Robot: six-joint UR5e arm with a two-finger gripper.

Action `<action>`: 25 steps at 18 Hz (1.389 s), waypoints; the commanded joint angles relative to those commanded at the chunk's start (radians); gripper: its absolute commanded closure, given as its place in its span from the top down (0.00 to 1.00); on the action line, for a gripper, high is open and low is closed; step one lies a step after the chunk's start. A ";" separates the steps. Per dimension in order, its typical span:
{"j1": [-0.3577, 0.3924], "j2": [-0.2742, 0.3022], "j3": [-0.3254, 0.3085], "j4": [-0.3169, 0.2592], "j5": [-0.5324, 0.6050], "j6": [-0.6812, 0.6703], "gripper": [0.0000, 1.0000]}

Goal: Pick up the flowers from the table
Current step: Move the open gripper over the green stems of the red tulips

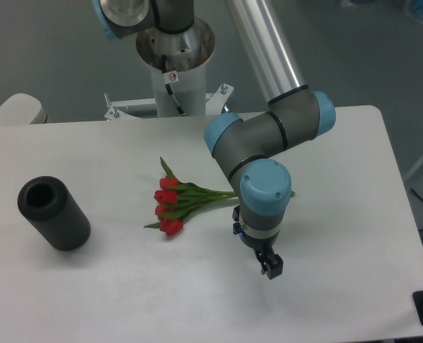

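The flowers (174, 203) lay flat on the table (111, 300), a little to the left of its middle. The red heads were gathered at the left end, with one green leaf pointing toward 11 o'clock, and the stems ran toward 3 o'clock until they went out of sight behind the wrist of the arm (265, 193).

The gripper (271, 268) was at about 4 o'clock from the red heads, low over the white surface and apart from the bouquet. It pointed down and only its dark tip was visible (the blue wrist cap covered most of it), but the fingers were spread. Nothing was seen between them.

A black hollow cylinder (53, 212) stood upright near the left edge, at 9 o'clock from the flowers and well apart from them, its open end facing up.
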 joint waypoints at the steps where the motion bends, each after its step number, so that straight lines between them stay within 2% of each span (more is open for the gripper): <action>1: 0.002 0.000 0.000 0.000 -0.002 0.002 1.00; 8: 0.002 0.006 -0.003 -0.003 -0.005 0.002 1.00; 12: 0.005 0.026 -0.032 -0.006 -0.040 0.000 1.00; 19: 0.006 0.095 -0.130 -0.008 -0.041 0.012 1.00; 25: 0.003 0.152 -0.238 0.002 -0.035 0.092 1.00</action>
